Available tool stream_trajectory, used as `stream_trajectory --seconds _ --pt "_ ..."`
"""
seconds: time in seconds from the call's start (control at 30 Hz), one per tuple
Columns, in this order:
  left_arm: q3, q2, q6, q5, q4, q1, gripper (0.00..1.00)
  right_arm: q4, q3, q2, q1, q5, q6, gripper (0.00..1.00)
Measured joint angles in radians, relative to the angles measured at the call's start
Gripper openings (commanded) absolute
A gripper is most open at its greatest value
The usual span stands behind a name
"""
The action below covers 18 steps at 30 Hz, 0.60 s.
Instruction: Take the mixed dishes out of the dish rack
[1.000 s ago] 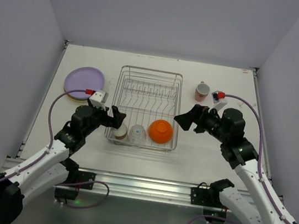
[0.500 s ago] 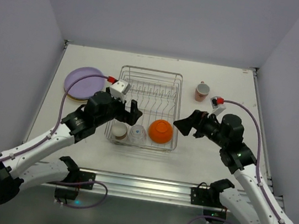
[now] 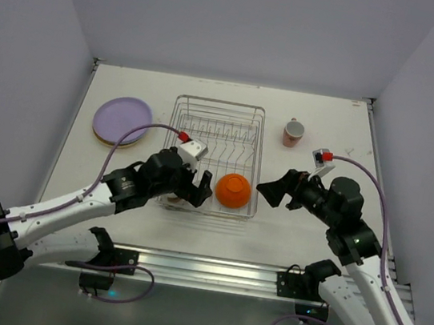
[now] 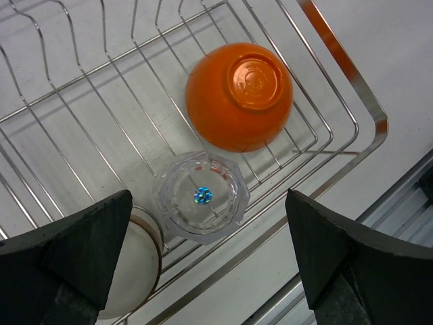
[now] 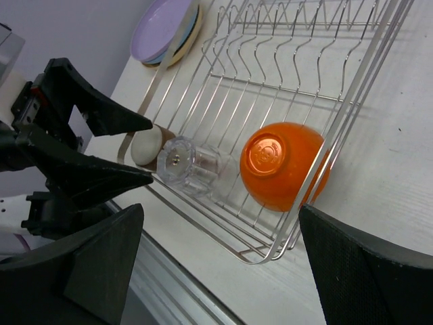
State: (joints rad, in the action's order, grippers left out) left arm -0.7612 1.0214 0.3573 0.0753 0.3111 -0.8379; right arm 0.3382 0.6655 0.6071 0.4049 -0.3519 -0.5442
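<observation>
Over the near-left corner of the rack (image 3: 219, 103): my left pincer (image 4: 208, 203) hangs with its jaws spread to full width, holding nothing. The glass (image 4: 201, 196) sits directly beneath the gap, centred between the two fingers. I judge this line-up deliberate: a straight descent would put one finger on either side of it. The glass stands mouth-down on the wires with its base toward me, presumably left that way to drain, so a grip across its walls looks like the only option. Caution: the cup (image 4: 139, 261) is just beside it on the left, partly under the finger on that side, so that finger has little room to go down.

The bowl (image 4: 240, 95) lies upside down in the near-right of the rack, foot ring up, close to the glass but apart from it. My right pincer (image 5: 222, 208) hovers outside the rack's right rim, also wide open and empty, aimed toward the bowl. The domed outside offers poor purchase, and the bowl's rim lies low against the wires.

Off the rack: plates (image 3: 122, 119) are stacked on the surface (image 3: 329, 114) to the left, lavender on top, and the mug (image 3: 293, 132) stands upright to the right. Judgement: three pieces remain inside.
</observation>
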Motion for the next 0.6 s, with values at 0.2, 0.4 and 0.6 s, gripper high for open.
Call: stream_trajectory --seconds 0.2,0.4,0.6 --pt "0.0 0.048 0.037 0.061 0.011 -0.11 1.0 0.041 0.001 0.008 0.0 -0.002 0.007 0.99" --pt "-0.021 0.102 0.073 0.164 0.037 -0.173 1.0 0.044 0.002 0.008 0.0 -0.005 0.01 0.99" --pt "-0.034 0.124 0.119 0.278 0.098 -0.18 1.0 0.044 0.002 0.005 0.0 -0.006 0.013 0.99"
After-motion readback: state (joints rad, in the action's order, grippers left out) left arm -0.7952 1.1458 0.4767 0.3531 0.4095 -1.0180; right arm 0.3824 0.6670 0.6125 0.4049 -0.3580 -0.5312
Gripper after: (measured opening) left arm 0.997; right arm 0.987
